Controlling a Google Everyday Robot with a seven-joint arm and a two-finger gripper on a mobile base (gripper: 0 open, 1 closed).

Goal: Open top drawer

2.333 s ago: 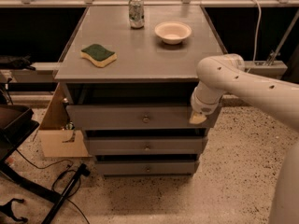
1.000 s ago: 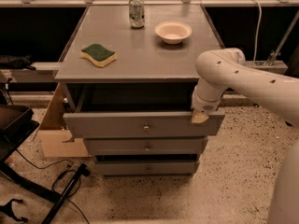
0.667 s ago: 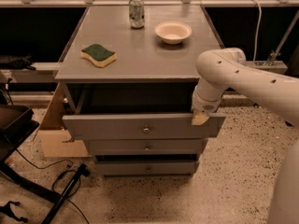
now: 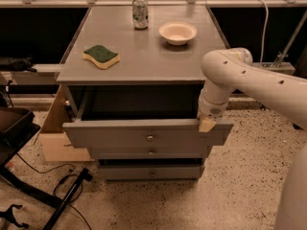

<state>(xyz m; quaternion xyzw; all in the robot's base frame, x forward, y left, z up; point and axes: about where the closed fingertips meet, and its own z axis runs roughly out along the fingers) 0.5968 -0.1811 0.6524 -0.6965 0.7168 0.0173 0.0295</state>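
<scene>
The top drawer (image 4: 115,134) of the grey cabinet is pulled partway out toward me, and its dark, deep box shows behind the wide front. A small round metal knob (image 4: 150,138) sits at the front's centre. My gripper (image 4: 207,123), on the end of the white arm (image 4: 225,75), rests on the top edge of the drawer front near its right end, with its tan tip touching the edge. Two narrower drawers sit below, both slightly out.
On the cabinet top (image 4: 144,56) are a green sponge (image 4: 100,56), a can (image 4: 140,12) and a white bowl (image 4: 177,33). A cardboard box (image 4: 55,131) stands against the cabinet's left side. A black stand (image 4: 14,128) and cables (image 4: 67,181) lie on the floor at left.
The top drawer has slid out toward me a little further. My gripper has moved toward me with its front edge.
</scene>
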